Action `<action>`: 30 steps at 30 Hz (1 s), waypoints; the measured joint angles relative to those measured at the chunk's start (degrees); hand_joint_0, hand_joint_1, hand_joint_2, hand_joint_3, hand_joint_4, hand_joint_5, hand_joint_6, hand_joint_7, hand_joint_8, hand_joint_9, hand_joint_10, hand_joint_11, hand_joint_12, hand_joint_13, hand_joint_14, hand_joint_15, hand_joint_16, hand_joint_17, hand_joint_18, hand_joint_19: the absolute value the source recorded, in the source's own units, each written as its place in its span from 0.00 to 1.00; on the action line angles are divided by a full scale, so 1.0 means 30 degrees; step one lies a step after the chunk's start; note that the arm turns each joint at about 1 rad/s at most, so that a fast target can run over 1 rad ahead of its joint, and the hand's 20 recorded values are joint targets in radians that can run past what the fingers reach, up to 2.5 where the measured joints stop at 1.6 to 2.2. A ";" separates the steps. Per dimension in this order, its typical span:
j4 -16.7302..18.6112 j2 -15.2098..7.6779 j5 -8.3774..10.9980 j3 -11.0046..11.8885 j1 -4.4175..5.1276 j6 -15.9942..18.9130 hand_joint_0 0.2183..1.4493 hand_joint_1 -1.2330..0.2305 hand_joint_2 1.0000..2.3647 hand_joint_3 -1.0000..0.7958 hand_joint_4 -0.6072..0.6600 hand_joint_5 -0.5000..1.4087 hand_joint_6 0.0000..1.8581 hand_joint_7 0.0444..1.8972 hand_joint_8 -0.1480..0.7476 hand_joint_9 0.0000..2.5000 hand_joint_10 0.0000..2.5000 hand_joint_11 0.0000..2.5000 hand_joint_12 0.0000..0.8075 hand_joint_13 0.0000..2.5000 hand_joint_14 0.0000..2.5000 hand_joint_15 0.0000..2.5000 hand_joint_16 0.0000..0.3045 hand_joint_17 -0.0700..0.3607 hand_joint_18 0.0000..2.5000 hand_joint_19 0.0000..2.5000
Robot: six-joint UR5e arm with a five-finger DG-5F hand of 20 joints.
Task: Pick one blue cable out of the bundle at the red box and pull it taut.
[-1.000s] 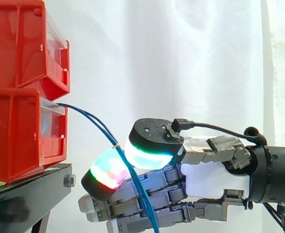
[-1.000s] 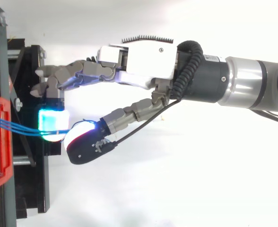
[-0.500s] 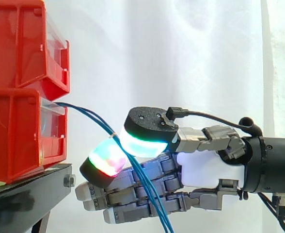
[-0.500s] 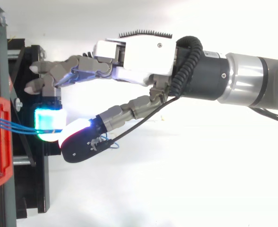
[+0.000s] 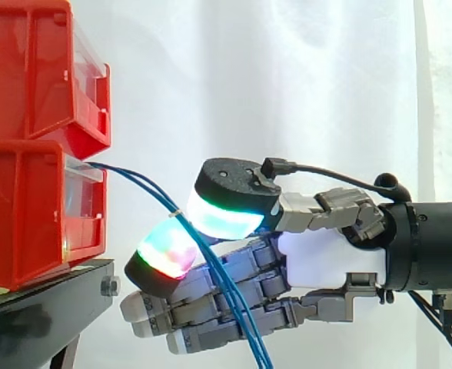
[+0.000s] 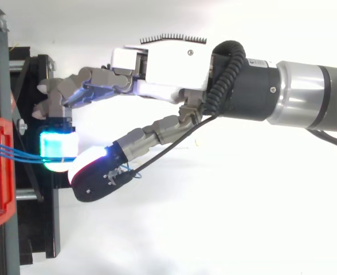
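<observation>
Diagonally down-right fr. red box [image 5: 41,215]: blue cables [image 5: 149,188], in thumb+finger pinch of robot hand [image 5: 330,257].

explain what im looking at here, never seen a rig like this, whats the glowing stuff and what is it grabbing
This is a robot arm with a mechanical hand at its end. The glowing pads are the hand's own fingertips, not lamps. One picture is taken from beside the work, looking level across it. The other looks down from above. Both show the same scene. Red bins are stacked on a black stand before a white curtain. Thin blue cables come out of the lower bin and droop past the hand. Two of the fingers pinch them between their pads. I cannot tell whether they hold one cable or several.
</observation>
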 measured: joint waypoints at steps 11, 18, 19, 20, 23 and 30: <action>-0.0237 -0.0096 0.0533 -0.0169 0.0150 -0.0236 0.24 0.32 0.00 0.28 0.65 0.21 0.30 0.61 0.48 0.16 0.00 0.06 0.41 0.06 0.00 0.03 0.17 0.44 0.00 0.02; 0.1960 -0.0138 0.1727 -0.1247 0.0397 -0.0633 0.24 0.32 0.00 0.28 0.67 0.21 0.28 0.63 0.48 0.17 0.00 0.06 0.41 0.07 0.00 0.03 0.17 0.44 0.00 0.02; 0.2135 -0.0139 0.1785 -0.1306 0.0418 -0.0696 0.24 0.32 0.00 0.28 0.67 0.21 0.28 0.63 0.48 0.17 0.00 0.06 0.41 0.07 0.00 0.03 0.17 0.44 0.00 0.02; 0.2251 -0.0139 0.1828 -0.1348 0.0436 -0.0749 0.24 0.32 0.00 0.28 0.67 0.21 0.28 0.63 0.48 0.17 0.00 0.06 0.41 0.07 0.00 0.03 0.17 0.44 0.00 0.03; 0.2381 -0.0140 0.1892 -0.1412 0.0476 -0.0814 0.24 0.33 0.00 0.28 0.66 0.21 0.27 0.64 0.48 0.17 0.00 0.05 0.41 0.07 0.00 0.03 0.17 0.44 0.00 0.03; 0.2392 -0.0127 0.1781 -0.1312 0.0449 -0.0641 0.25 0.34 0.00 0.28 0.68 0.21 0.27 0.64 0.48 0.18 0.00 0.05 0.40 0.08 0.00 0.03 0.17 0.43 0.00 0.03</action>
